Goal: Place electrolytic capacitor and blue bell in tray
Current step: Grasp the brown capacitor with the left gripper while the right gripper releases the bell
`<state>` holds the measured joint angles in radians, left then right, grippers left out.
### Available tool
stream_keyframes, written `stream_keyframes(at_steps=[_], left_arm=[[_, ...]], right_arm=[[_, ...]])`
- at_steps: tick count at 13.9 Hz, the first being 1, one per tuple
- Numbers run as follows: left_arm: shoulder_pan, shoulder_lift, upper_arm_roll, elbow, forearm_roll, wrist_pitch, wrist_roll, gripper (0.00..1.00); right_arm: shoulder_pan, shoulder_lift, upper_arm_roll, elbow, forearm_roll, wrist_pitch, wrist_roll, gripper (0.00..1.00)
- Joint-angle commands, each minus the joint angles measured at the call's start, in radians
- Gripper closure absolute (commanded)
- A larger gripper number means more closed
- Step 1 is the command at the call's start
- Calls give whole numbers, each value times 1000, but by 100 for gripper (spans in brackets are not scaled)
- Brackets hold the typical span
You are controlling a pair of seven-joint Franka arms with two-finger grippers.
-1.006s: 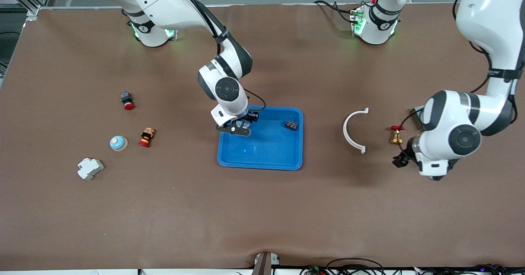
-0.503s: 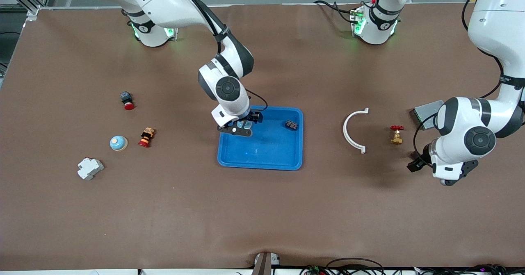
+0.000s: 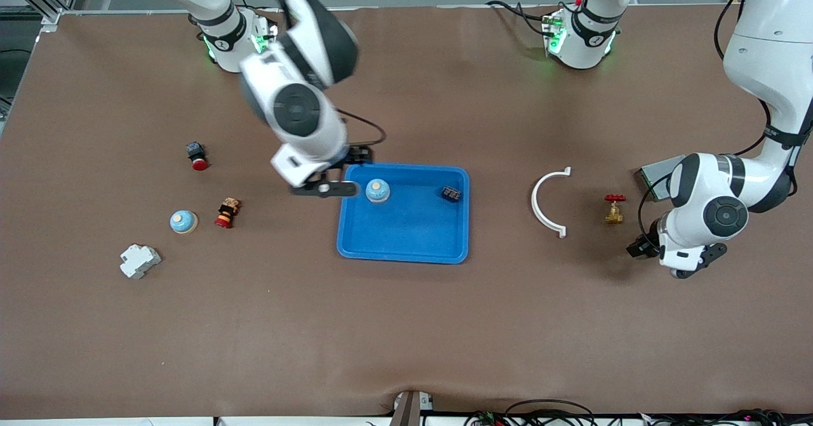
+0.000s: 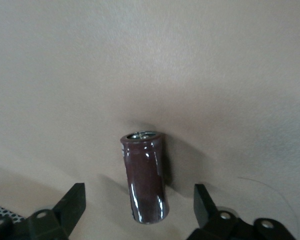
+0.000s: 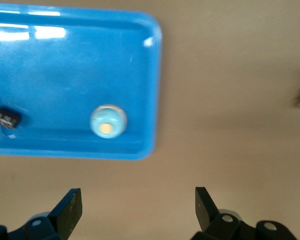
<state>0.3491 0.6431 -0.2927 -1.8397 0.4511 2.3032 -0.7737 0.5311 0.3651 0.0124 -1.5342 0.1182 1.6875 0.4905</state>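
Observation:
The bright blue tray (image 3: 406,235) lies mid-table. A light blue bell (image 3: 377,190) sits in it near the edge toward the robots, and it also shows in the right wrist view (image 5: 108,121) inside the tray's rim (image 5: 151,90). My right gripper (image 3: 324,189) is open and empty, up in the air over the tray's edge at the right arm's end; its fingers (image 5: 70,207) hold nothing. A dark maroon electrolytic capacitor (image 4: 145,175) lies on its side on the table between the open fingers of my left gripper (image 4: 138,196), untouched. In the front view the left gripper (image 3: 638,248) hides it.
A small dark part (image 3: 451,193) lies in the tray. A white curved clip (image 3: 547,201), a brass valve (image 3: 613,209) and a grey box (image 3: 657,172) are near the left gripper. A second blue bell (image 3: 183,221), a red-yellow piece (image 3: 227,213), a red button (image 3: 197,155) and a white breaker (image 3: 139,261) lie toward the right arm's end.
My right gripper let go of the blue bell in the tray, then rose and moved off toward the right arm's end. My left arm shifted away from the valve.

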Motion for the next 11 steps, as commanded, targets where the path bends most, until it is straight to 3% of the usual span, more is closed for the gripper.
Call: stream_keyframes(at_steps=[1,5,9,11], left_arm=[[7,-8,-11,-12,23,10,8,27],[8,-10,-13,-7,23,10,8,100],[18,-22,-26,0,-3,7,86,100],[14,-37,-74,20,-64,-4,82,100]], right_arm=[[-123,-69,14,-17,5,-70,-173,0],[-288,-107,12,-29,-6,-111,-459,0],[-430,-98,12,-67,-103,-51,-715,0],[-482,-98,12,-121,-132,39,-829,0]])
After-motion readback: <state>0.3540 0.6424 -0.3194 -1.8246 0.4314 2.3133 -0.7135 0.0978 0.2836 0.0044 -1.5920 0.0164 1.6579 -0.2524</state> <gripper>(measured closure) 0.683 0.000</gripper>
